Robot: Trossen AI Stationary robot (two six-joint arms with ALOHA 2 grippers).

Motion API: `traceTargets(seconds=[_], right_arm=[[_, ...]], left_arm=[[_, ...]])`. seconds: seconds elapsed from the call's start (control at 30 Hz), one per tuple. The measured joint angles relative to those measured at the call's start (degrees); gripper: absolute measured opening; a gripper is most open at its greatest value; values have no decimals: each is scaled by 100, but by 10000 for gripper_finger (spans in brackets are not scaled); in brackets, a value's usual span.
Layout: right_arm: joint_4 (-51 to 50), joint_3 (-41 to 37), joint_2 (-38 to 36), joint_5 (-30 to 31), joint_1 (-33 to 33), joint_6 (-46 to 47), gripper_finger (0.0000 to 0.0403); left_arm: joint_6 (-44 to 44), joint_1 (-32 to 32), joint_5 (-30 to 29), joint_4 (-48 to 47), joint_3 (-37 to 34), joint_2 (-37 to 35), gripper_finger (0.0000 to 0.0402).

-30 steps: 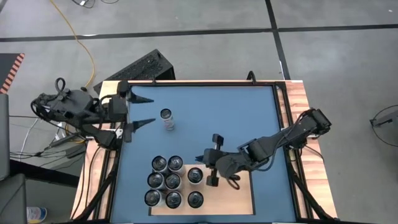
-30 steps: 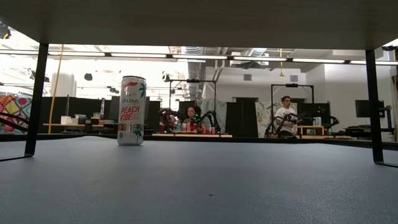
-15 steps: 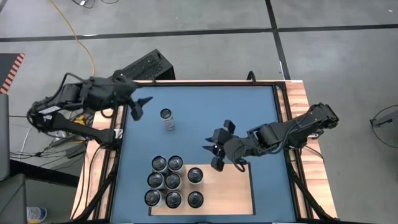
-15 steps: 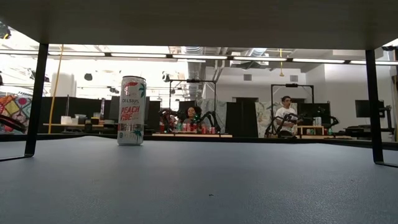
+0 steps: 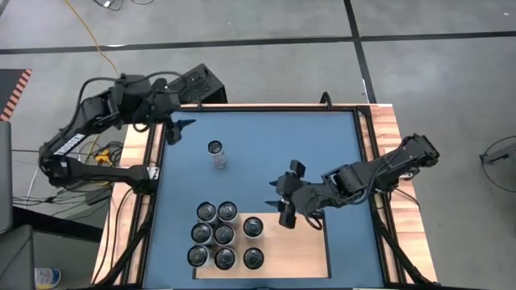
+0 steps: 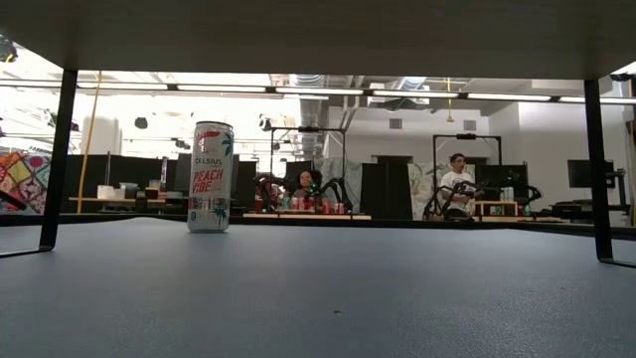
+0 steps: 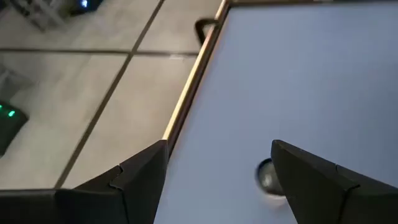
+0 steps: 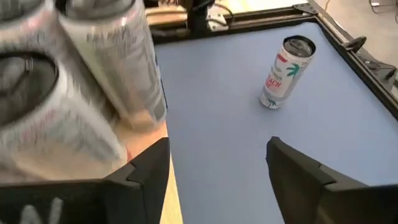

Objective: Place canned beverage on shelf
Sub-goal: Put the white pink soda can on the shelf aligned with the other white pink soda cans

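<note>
Next, with the left claw [image 5: 179, 131] part open and empty, and the right claw [image 5: 287, 192] open and empty, approach the lone can [image 5: 215, 155] upright near the tabletop's [image 5: 322, 145] far-left corner, keeping the shelf [image 5: 302, 250] at the near edge unobstructed.

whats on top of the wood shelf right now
Eight cans stand upright on the shelf, grouped at its left end. The right gripper hangs open just beyond its edge. The wood beneath the cans is covered.

Around your table [image 5: 258, 129] you have a grey tiled floor [image 5: 266, 20] with dark seams. Beyond the table, ceiling light strips [image 6: 328, 91] run over dark partitions [image 6: 388, 191], where a person [image 6: 458, 185] sits.
</note>
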Motion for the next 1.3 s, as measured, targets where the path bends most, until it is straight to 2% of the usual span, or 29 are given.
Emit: traceTargets(seconds=[0.13,0.3,0.5,0.73,0.87,0.97,1.07,1.3], right_arm=[[-439,0,2,-2,-1,-21,255],[-731,0,2,0,-39,-40,256],[-822,0,4,7,-152,-224,256],[-819,0,4,8,-478,-405,256],[-769,0,4,11,-741,-680,256],[-783,0,4,0,-957,-712,256],[-791,0,4,-167,-1174,-789,256],[-771,0,7,-510,-1661,-781,256]], left_arm=[[257,428,39,-11,0,342,272],[645,808,915,-165,-2,800,272],[1316,887,1340,-584,-2,1162,272],[1475,817,2021,-427,-136,1201,272],[1561,754,2036,-193,-666,1005,272],[1665,652,1792,134,-1180,638,272],[1741,621,1606,703,-1688,281,272],[1626,833,1830,2298,-3179,-542,272]])
